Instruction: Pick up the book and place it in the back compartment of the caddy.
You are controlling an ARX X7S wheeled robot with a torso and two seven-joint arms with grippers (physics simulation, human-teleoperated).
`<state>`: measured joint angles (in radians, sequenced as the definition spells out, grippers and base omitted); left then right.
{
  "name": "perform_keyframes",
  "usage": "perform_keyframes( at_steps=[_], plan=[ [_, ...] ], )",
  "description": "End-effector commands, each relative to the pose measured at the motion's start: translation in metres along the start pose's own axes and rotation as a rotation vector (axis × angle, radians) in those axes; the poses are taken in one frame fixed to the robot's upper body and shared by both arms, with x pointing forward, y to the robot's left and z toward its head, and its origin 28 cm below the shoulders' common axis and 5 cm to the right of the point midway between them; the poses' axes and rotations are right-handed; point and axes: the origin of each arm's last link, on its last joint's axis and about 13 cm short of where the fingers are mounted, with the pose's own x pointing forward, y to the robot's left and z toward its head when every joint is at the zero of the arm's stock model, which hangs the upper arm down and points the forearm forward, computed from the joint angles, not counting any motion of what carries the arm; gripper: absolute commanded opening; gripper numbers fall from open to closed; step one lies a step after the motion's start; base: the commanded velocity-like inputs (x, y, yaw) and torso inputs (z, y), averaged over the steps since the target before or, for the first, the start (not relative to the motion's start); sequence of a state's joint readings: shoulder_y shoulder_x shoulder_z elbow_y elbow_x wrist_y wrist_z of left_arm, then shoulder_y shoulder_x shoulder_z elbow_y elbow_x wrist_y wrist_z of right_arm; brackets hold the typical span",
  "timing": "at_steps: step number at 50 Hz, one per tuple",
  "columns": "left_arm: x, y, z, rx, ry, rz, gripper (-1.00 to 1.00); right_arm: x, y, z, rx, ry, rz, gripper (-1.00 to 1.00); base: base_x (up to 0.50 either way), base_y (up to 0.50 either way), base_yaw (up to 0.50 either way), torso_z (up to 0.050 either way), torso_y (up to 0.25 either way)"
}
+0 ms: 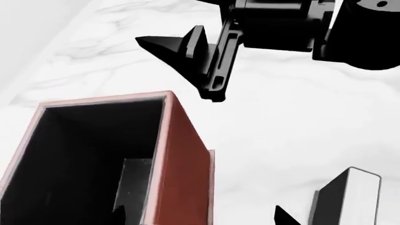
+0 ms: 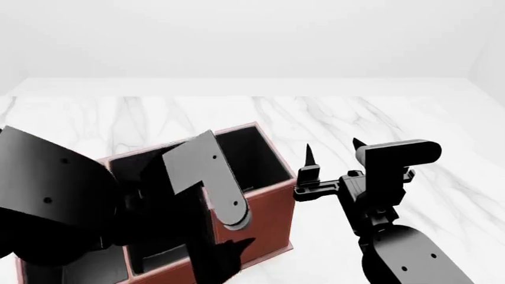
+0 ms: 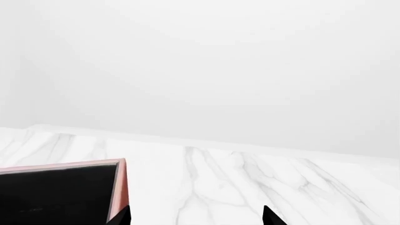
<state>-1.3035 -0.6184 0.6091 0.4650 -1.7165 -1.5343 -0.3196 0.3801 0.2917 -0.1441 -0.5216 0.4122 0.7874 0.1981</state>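
Surface: white marble tabletop (image 2: 379, 112), plain pale walls behind it.
Landmark: caddy (image 2: 276, 219), red-brown outside and black inside, standing on the tabletop. The left arm hides most of it in the head view.
Caddy cells: the left wrist view looks down into one deep cell. A grey panel shows low inside it; I cannot tell whether it is a divider or something else.
Book (image 1: 347, 197): a black slab with a pale edge, upright on the tabletop outside the caddy and a short way off its red wall. It is not in any cell. It is hidden in the head view.
Left gripper (image 1: 200, 218): over the caddy with jaws spread wide. One tip is over the deep cell and the other is outside the wall, just beside the book. Nothing is between them but the caddy wall.
Right gripper (image 2: 334, 148): beside the caddy's far end, above the tabletop, tips pointing up. The jaws are parted and empty.
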Motion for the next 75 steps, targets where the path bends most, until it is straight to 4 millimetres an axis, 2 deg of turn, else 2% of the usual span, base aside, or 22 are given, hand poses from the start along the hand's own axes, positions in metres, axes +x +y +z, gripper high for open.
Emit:
perform_keyframes(
  at_steps=[1,36,52,75],
  plan=[
    [0.008,-0.006,0.010,0.053,0.059,-0.086,1.00,0.000,0.000,0.000,-0.001,0.001,-0.002,1.00,0.00,0.00,0.00,0.000,0.000],
    [0.036,-0.045,0.016,0.115,0.065,-0.291,1.00,0.002,-0.002,0.001,0.003,-0.002,-0.015,1.00,0.00,0.00,0.00,0.000,0.000],
    [0.044,-0.053,0.016,0.117,0.046,-0.343,1.00,0.003,-0.003,0.000,0.007,-0.002,-0.018,1.00,0.00,0.00,0.00,0.000,0.000],
    [0.059,-0.066,0.005,0.087,0.027,-0.411,1.00,0.002,-0.005,0.001,0.010,-0.005,-0.023,1.00,0.00,0.00,0.00,0.000,0.000]
  ],
)
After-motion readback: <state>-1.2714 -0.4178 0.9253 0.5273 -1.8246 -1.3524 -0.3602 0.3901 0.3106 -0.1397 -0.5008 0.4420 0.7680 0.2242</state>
